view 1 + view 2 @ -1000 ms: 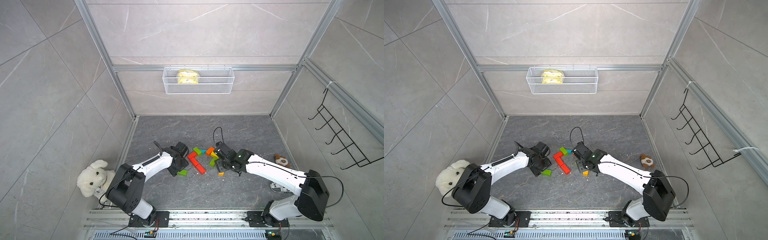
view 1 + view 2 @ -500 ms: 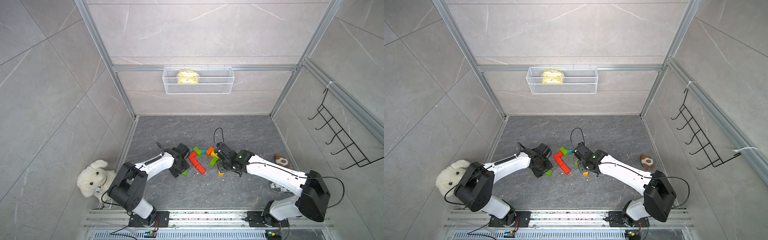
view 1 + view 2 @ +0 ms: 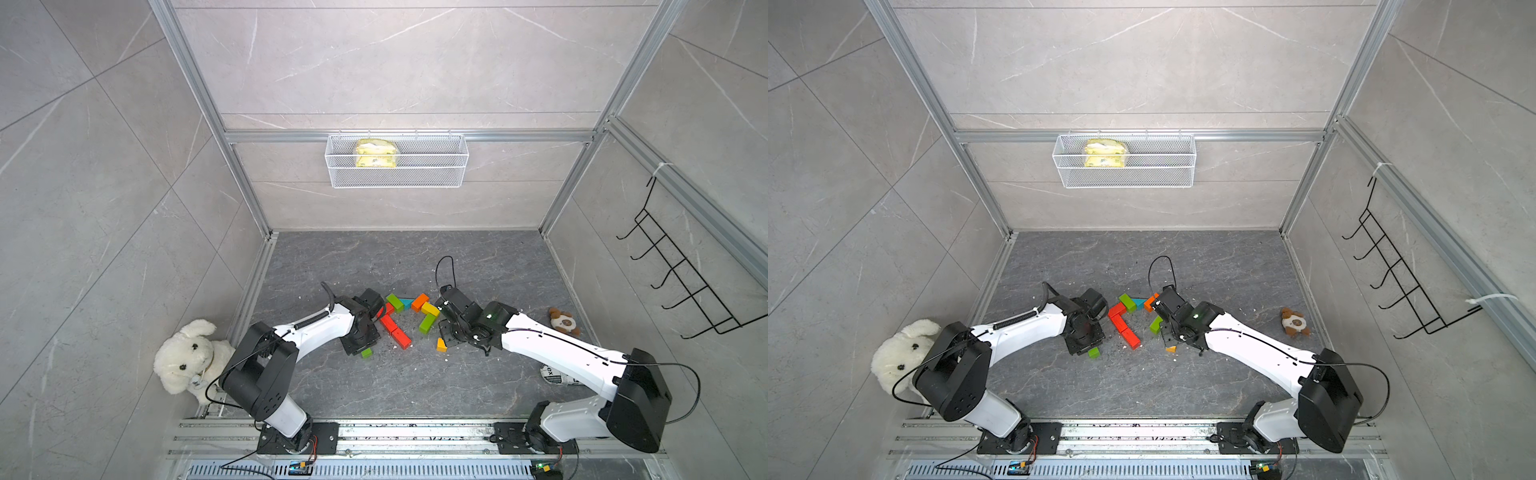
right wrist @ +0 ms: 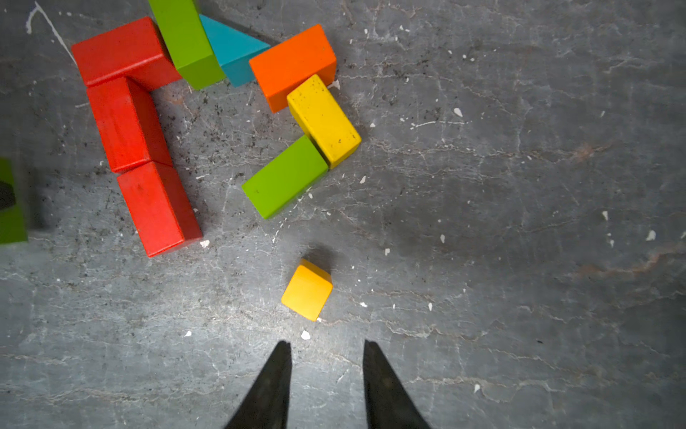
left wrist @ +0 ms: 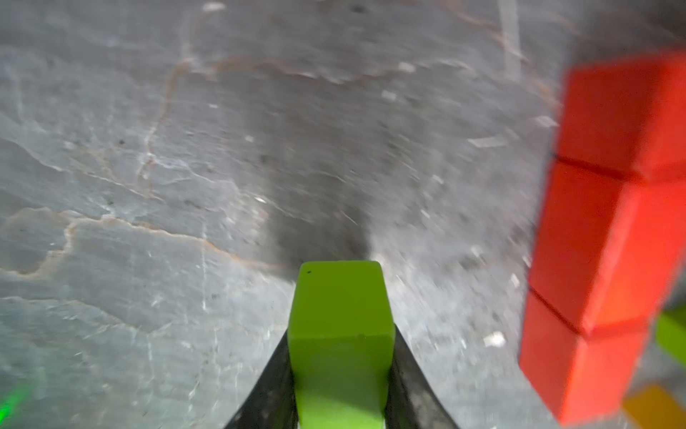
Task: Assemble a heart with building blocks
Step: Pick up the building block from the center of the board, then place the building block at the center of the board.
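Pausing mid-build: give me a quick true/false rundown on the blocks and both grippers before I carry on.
1. The left gripper is shut on a green block. True.
2. The right gripper grips the orange-yellow cube. False: its jaws are apart and empty, and the cube lies free on the grey surface ahead of them.
3. The teal triangle lies between a green bar and the orange bar. True.
4. The red bars are stacked on one another. False: all three lie flat in an L-shaped run.
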